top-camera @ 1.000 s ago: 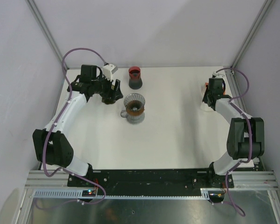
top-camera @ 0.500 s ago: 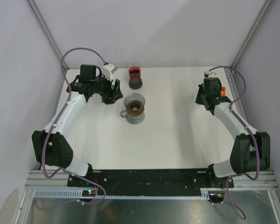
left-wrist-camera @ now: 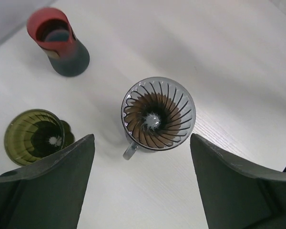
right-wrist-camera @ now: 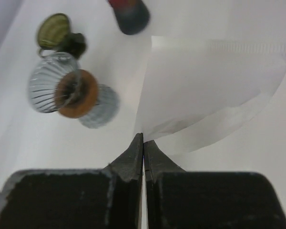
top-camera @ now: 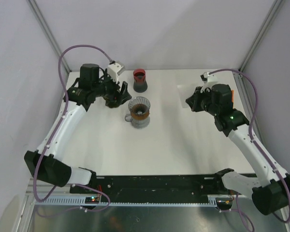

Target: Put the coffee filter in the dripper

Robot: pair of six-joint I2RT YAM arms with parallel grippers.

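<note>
White paper coffee filter (right-wrist-camera: 205, 90) is pinched by the closed right pincer (right-wrist-camera: 143, 143), hardly discernible against the white surface (right-wrist-camera: 19, 138) from above. Left pincer (left-wrist-camera: 140, 139) is spread wide, empty, over the clear ribbed dripper (left-wrist-camera: 158, 114).

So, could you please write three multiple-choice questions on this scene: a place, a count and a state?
1. Seen from above, the red-topped cup stands: A) beyond the clear dripper, towards the far edge; B) by the arm bases; C) under the right arm.
2. Drippers on the table: A) one; B) two; C) four.
3. The right gripper is: A) open and empty; B) shut on the coffee filter; C) shut on the cup.
1 A: the cup sits just behind the dripper. 2 B: the left wrist view shows the clear one and a green dripper. 3 B: it pinches the white paper's edge.
</note>
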